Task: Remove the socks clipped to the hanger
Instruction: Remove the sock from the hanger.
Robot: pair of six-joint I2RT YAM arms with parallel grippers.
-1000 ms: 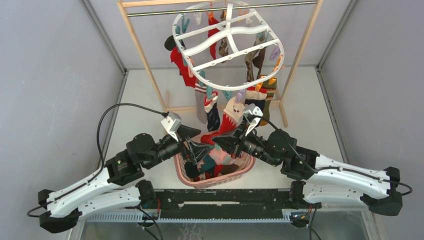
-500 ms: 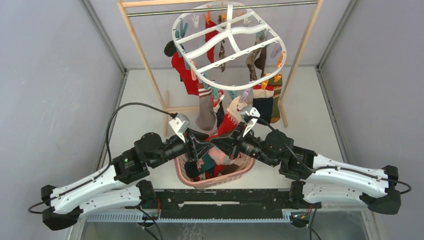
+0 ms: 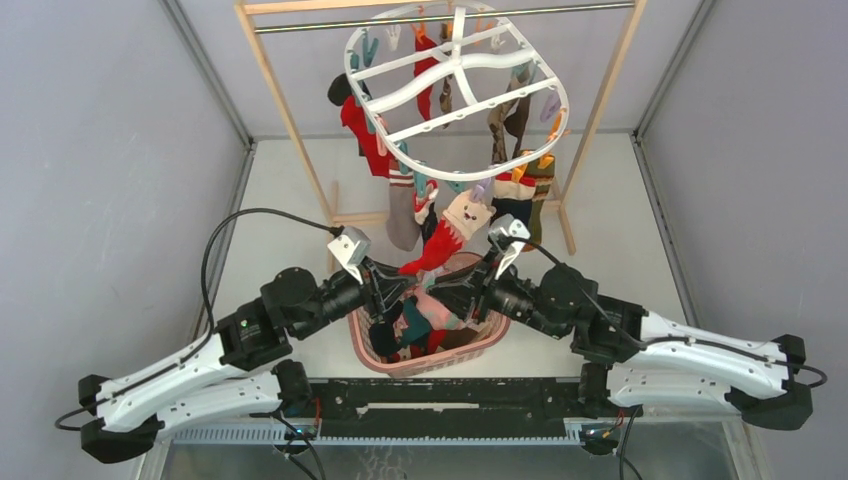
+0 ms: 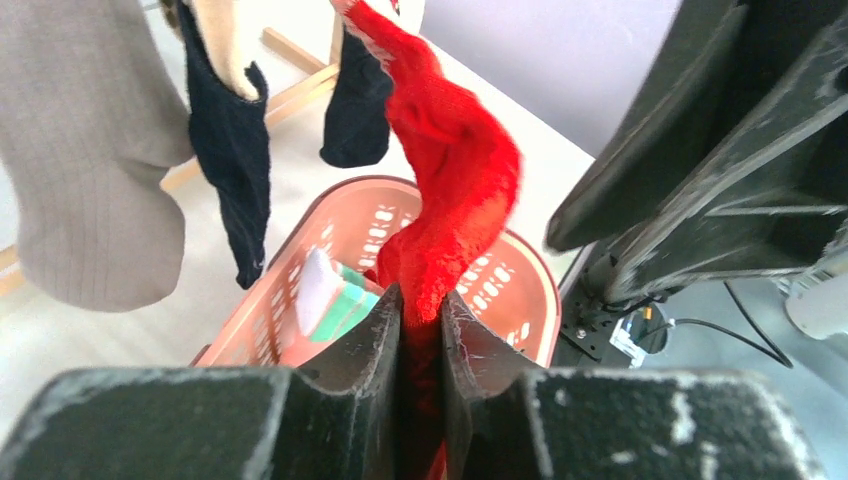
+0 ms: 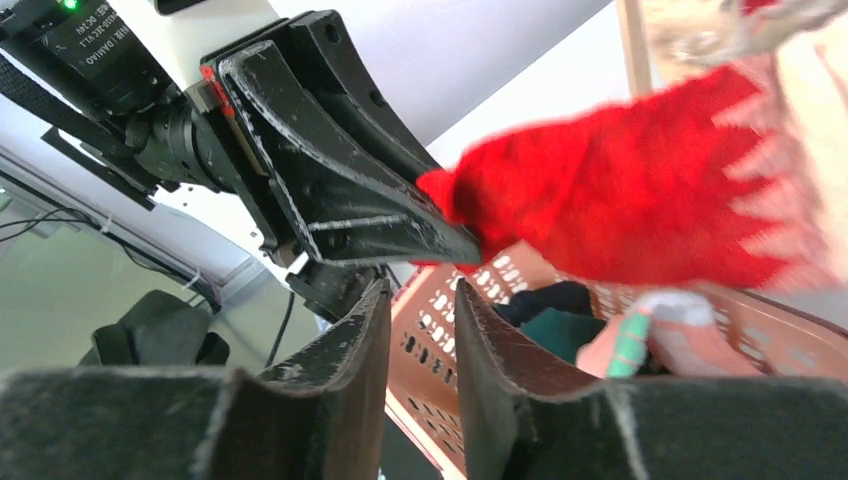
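**Red sock pinched by the left arm over the basket**

The hanger point(image 3: 458, 62) is a white oval frame with wavy crossbars. It hangs from a metal bar in a wooden rail point(image 3: 290, 110) at the far side of the table point(image 3: 290, 200). Small orange, teal and pale clips line its rim, and the socks point(image 3: 505, 120) dangle from them: red ones on the left, brown ones and a red-and-green striped one on the right, and a grey sock point(image 3: 403, 215) and a dark sock point(image 4: 235, 150) at the near edge.

One red sock point(image 3: 440, 245) runs at a slant from the hanger's near rim down toward the arms. Its upper part is cream with a little face on it, and its lower part is fuzzy bright red with a jagged red-and-cream border. The left gripper point(image 4: 422, 310) has its fingers closed on the red toe end, with the fabric bunched between the two pads. From the left wrist, the sock rises from the fingers in a twisted red band.

The right gripper point(image 5: 420, 300) sits just beside the left one. Its fingers are parted by a narrow gap with nothing between them, and the red sock passes above and beyond their tips.

Both grippers hang over a pink lattice basket point(image 3: 430, 365), which holds a heap of loose socks in teal, pink and dark colours.
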